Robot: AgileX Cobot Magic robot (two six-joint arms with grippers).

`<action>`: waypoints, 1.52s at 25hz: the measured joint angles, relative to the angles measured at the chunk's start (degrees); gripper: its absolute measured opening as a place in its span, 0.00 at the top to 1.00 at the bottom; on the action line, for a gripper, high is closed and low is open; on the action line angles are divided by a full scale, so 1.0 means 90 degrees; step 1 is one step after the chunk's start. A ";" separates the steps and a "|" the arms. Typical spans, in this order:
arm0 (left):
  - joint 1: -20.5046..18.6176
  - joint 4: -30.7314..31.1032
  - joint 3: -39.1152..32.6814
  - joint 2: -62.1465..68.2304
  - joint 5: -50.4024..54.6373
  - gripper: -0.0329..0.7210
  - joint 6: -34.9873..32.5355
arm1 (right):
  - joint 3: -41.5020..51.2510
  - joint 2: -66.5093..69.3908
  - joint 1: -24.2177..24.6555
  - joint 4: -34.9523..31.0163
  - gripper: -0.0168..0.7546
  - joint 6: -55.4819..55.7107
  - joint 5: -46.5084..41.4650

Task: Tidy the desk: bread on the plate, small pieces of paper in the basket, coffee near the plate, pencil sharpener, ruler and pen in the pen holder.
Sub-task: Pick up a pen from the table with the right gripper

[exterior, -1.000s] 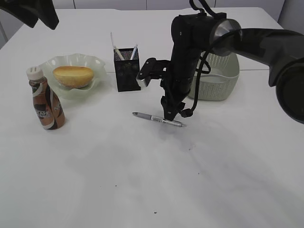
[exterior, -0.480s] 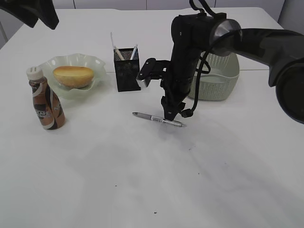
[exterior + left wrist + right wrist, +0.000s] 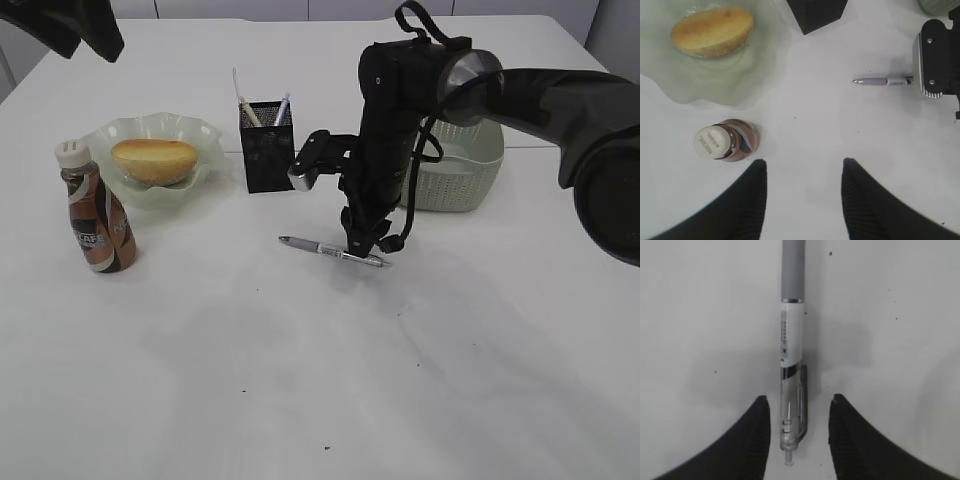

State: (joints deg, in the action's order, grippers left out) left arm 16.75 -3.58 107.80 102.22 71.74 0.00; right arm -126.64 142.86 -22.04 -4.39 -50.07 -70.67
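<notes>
The right pincer (image 3: 799, 440) points straight down at the counter (image 3: 320, 380), directly over the clip end of the pen (image 3: 791, 365). In the right wrist view its two fingers (image 3: 752, 440) stand one on each side of the clear barrel. A narrow gap shows on the left side and a wider one on the right; no pad presses the pen. The jaws are partly open and hold nothing. The pen lies flat on the counter. Its grey grip section runs away from the pincer toward the top of that view.

In the exterior view the pen holder (image 3: 267, 147) stands behind and to the left of the right pincer (image 3: 360, 250), with two slim white items upright in it. The basket (image 3: 455, 165) sits behind the same pincer, to its right, partly hidden by the arm.

The left pincer (image 3: 802, 197) hangs well above the counter, about half open and empty. The coffee (image 3: 725, 141) stands upright just ahead of its left finger. The plate (image 3: 715, 75) lies farther ahead on that side, and the bread (image 3: 712, 31) rests in it. The pen lies well ahead of this pincer, to its right.
</notes>
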 joint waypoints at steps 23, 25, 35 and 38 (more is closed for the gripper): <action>0.0000 0.0000 0.0000 0.0000 0.0000 0.49 0.0000 | 0.0000 0.0282 0.0000 -0.0012 0.61 0.0126 0.0040; 0.0000 0.0000 0.0000 0.0000 0.0000 0.49 0.0000 | 0.0000 0.0282 0.0000 0.0002 0.61 0.0270 0.0040; 0.0000 0.0000 0.0000 0.0000 0.0000 0.49 0.0000 | 0.0000 0.0282 0.0000 0.0124 0.61 0.0628 0.0040; 0.0000 0.0000 0.0000 0.0000 0.0000 0.49 0.0000 | 0.0000 0.0282 0.0000 0.0124 0.65 0.0638 0.0040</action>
State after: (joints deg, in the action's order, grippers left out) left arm 16.75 -3.58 107.80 102.22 71.74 0.00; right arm -126.64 145.40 -22.04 -3.27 -44.33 -70.31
